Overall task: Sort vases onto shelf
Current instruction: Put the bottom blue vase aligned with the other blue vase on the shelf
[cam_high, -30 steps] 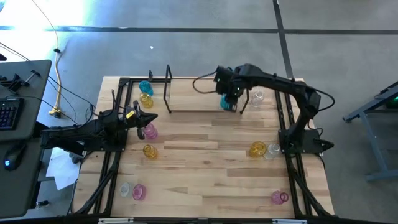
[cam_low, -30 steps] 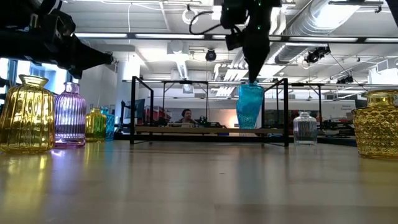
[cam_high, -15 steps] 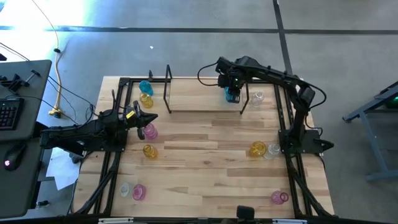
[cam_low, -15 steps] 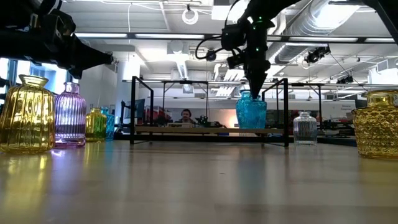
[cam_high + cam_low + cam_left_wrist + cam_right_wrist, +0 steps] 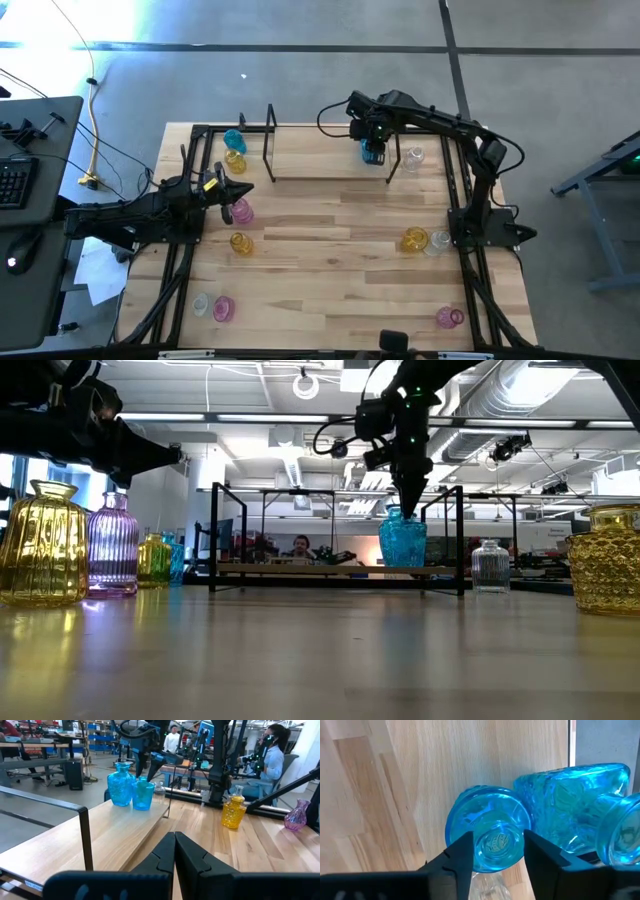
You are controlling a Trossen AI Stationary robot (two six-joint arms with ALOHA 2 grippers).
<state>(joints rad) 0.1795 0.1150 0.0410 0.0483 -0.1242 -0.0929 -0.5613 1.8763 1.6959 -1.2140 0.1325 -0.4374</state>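
Observation:
My right gripper reaches over the right end of the shelf, a light board in a black rod frame at the table's far edge. Its fingers point down at a cyan vase that stands on the board beside a second cyan vase. In the low view the cyan vase stands upright under the gripper. My left gripper is shut, holds nothing and hovers at the table's left side above a pink vase. My right gripper has let go of the cyan vase, its part-open fingertips still at the mouth. The fingers come from above, pointing down. The vase stands upright with its base on the shelf board.
A clear vase stands just right of the shelf. Cyan and yellow vases stand far left. Amber, amber, clear, pink, pink and clear vases are scattered nearer.
My right gripper has carried the cyan vase toward the table's far edge and down, so that the vase went from hanging clear above the shelf to standing on its board. Over the last half second it has kept still.

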